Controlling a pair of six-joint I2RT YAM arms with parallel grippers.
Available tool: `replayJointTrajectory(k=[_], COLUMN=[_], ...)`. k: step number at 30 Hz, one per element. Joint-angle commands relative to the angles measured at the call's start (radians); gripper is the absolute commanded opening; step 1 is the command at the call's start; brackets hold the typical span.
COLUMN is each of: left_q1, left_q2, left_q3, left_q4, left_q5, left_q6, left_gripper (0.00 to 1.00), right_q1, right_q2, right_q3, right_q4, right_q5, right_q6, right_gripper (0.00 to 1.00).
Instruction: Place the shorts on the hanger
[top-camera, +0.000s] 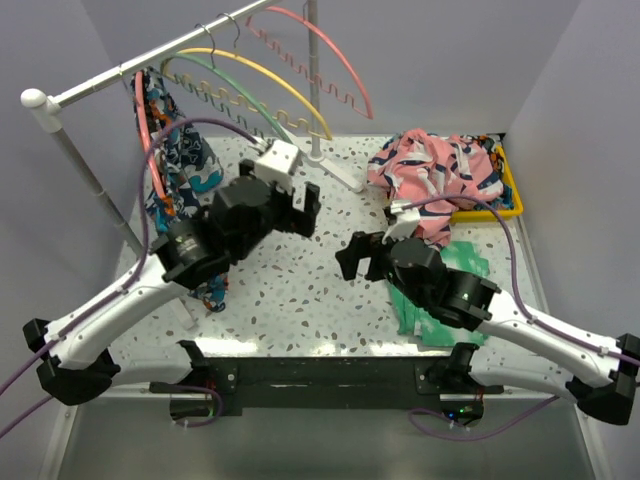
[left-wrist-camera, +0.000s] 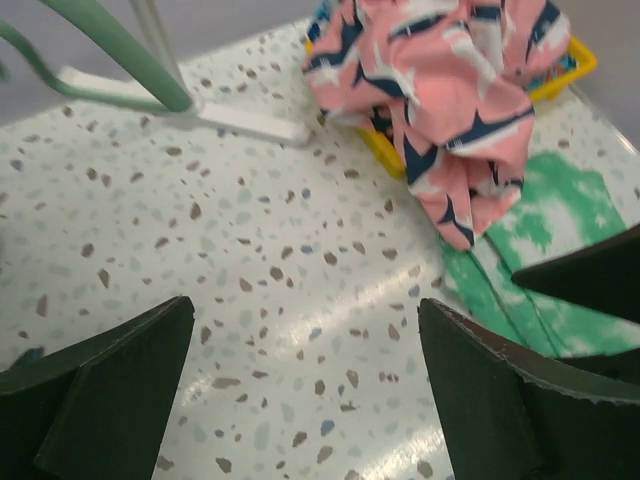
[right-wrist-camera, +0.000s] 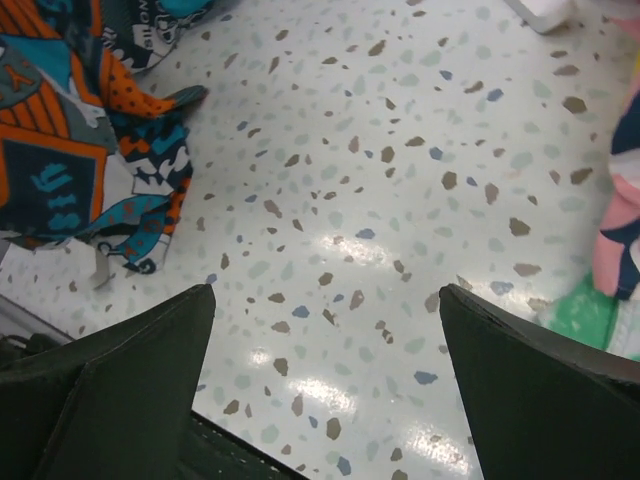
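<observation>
The shorts, printed in teal, navy, orange and white, hang at the left end of the rail. They are draped on the pink hanger, whose arc shows along their left edge, and their lower hem reaches the table. My left gripper hovers open over the table's middle, just right of the shorts, with nothing between its fingers. Facing it from the right, my right gripper is open and empty too. My left arm hides part of the shorts.
Green, yellow and a second pink hanger hang on the rail, over the rack's white base. A pink-white-navy garment fills a yellow tray at back right. A green tie-dye cloth lies under my right arm.
</observation>
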Motion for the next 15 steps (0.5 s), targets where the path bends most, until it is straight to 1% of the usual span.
replayJointTrajectory(k=[1, 2, 4, 5, 8, 11, 15], left_q1=[-0.057, -0.057, -0.059, -0.057, -0.059, -0.057, -0.057], left_q2=[-0.066, -0.092, -0.117, -0.128, -0.117, -0.119, -0.163], left_q3=[-0.213, -0.300, -0.386, -0.455, -0.549, -0.615, -0.684], left_q4=[0.210, 0.228, 0.308, 0.332, 0.391, 0.391, 0.432], left_q5=[0.043, 0.064, 0.080, 0.095, 0.118, 0.085, 0.072], left_q6=[-0.080, -0.100, -0.109, -0.121, -0.164, -0.230, -0.229], left_gripper=[1.00, 1.00, 1.00, 1.00, 1.00, 1.00, 1.00], right_q1=[-0.002, -0.002, -0.002, -0.002, -0.002, -0.002, -0.002], right_q2=[-0.110, -0.130, -0.177, -0.186, -0.201, -0.178, -0.145], right_q3=[-0.109, -0.129, -0.166, -0.175, -0.218, -0.221, -0.216], right_q4=[-0.107, -0.115, -0.140, -0.146, -0.140, -0.141, -0.158], right_q5=[0.149, 0.154, 0.157, 0.155, 0.145, 0.137, 0.112], right_q6=[0.133, 0.153, 0.173, 0.193, 0.219, 0.226, 0.252], right_gripper=[0.99, 0.99, 0.98, 0.99, 0.99, 0.99, 0.98])
